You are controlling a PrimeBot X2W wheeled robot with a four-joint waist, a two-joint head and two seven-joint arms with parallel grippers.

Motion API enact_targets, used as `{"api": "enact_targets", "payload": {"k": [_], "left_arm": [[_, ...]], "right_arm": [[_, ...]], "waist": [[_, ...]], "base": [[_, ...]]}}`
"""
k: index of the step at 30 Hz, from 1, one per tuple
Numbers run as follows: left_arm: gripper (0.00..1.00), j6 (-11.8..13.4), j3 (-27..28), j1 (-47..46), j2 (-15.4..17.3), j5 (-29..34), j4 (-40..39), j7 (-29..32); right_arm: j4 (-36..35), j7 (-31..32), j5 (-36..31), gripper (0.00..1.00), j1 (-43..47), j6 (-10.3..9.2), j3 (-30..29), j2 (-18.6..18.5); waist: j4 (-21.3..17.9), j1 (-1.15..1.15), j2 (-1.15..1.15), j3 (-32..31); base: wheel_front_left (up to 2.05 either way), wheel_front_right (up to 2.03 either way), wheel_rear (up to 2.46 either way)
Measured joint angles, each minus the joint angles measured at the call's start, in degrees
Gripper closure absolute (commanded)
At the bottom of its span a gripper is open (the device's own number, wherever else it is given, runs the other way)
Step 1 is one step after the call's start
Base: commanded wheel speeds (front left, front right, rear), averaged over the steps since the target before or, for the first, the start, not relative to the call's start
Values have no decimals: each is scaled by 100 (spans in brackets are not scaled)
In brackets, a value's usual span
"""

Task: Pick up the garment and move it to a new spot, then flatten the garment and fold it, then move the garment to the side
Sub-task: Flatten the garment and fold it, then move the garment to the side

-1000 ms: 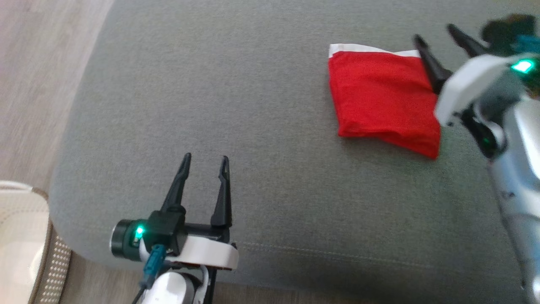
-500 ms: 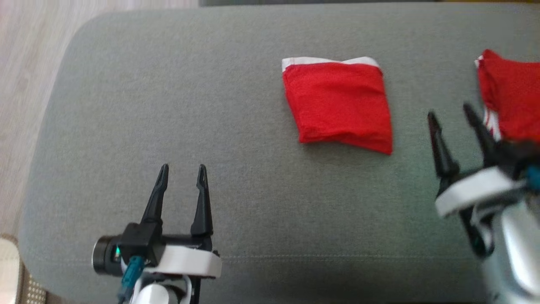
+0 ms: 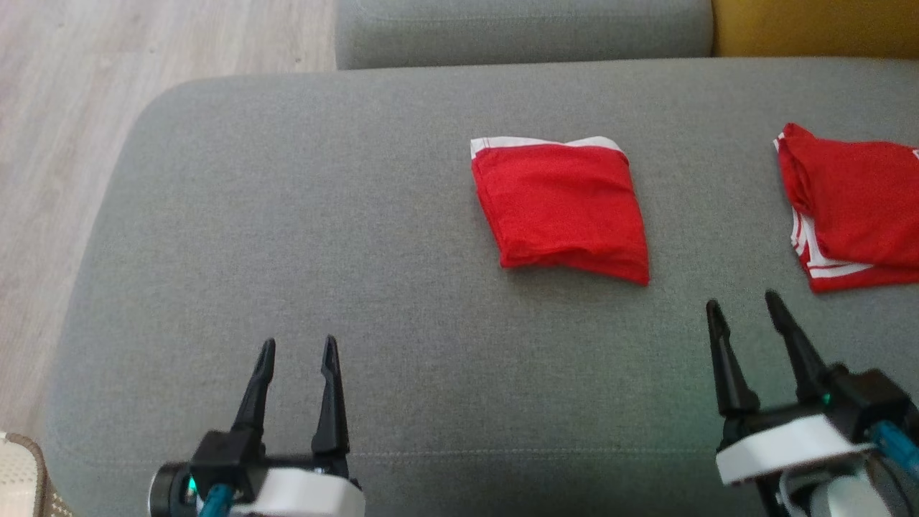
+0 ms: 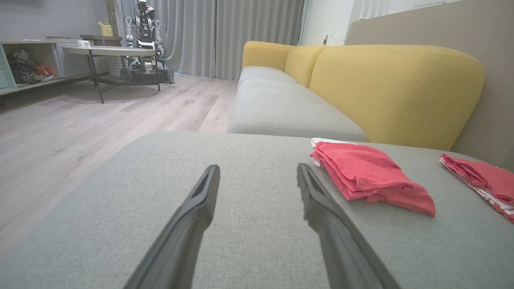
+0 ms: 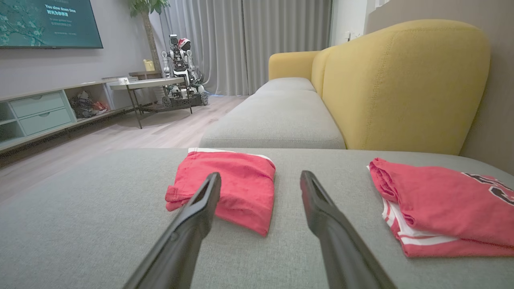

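Observation:
A red garment [image 3: 560, 208] with a white band along its far edge lies folded in a rough square on the grey cushion [image 3: 287, 215], a little right of centre. Nothing touches it. My left gripper [image 3: 298, 345] hovers open and empty near the front edge, well to the left of the garment [image 4: 369, 176]. My right gripper [image 3: 742, 301] is open and empty too, near the front edge and just right of the garment [image 5: 245, 176]. Each wrist view shows its own gripper, left [image 4: 258, 168] and right [image 5: 261, 174], with jaws spread wide over bare cushion.
A second red garment [image 3: 854, 201] with white stripes lies at the cushion's right edge [image 5: 441, 204]. Behind are another grey seat [image 3: 517, 29] and a yellow sofa back [image 5: 401, 80]. Wood floor [image 3: 64, 108] lies to the left, with another robot [image 4: 144, 40] by a table far off.
The head camera has swung, bringing the second garment into view. My right gripper has drawn back from the folded garment's right edge to the front right. The garment lies unmoved.

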Motion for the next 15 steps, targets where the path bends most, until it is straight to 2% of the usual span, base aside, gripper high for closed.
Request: {"api": "enact_targets", "payload": {"k": [6,15], "left_arm": [[0,-44,-10,181,5,275,-4,0],[0,-3,-10,194,7,320,-92,0]], "right_arm": [[-81,0,10,0,213,0,36,54],[-111,0,180,0,213,0,169,63]], "waist": [[54,0,0,-147],[8,0,0,-182]], "base": [[0,0,0],[0,0,0]]}}
